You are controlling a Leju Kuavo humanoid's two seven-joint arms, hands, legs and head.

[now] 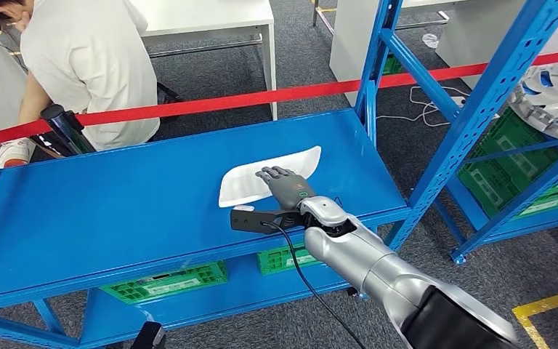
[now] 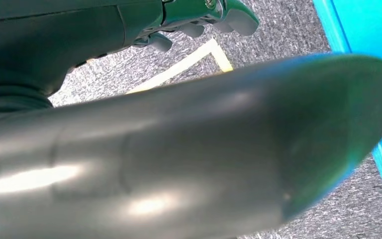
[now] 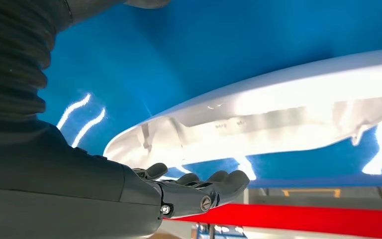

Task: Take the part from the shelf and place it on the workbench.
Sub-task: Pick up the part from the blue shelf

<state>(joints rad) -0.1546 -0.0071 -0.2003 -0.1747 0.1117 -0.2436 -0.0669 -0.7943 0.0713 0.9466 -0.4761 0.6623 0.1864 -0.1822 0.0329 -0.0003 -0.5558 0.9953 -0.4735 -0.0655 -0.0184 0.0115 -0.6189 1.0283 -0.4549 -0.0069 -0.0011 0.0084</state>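
White plastic part (image 1: 272, 178) lies flat on the blue shelf (image 1: 116, 211), twd its right half, long axis running left-low to right-high. Going left to right for you: far left behind the shelf a person in a white top (image 1: 87, 65) bends over, w/ a red barrier tape (image 1: 261, 97) stretched across just past the shelf's back edge. A black object (image 1: 62, 129) sits at the shelf's back-left corner. Under the shelf, green crates (image 1: 167, 282) on the lower level. Mid frame, right hand (image 1: 285, 187) rests palm-down on the near edge of the part, fingers (image 1: 272, 174) laid fwd over it, lightly curled. In the right wrist view you see those fingers (image 3: 214, 181) close together next to the part's (image 3: 278, 114) ribbed edge, but can't tell whether they're closed round it or just touching. Further right, a 2nd blue rack (image 1: 523, 174) holds more green crates and a silver wheel cover (image 1: 556, 98). Left hand (image 2: 199, 22) in the left wrist view hangs over grey carpet (image 2: 278, 30) beside a yellow floor line (image 2: 189, 64), fingers nearly straight, nothing in them
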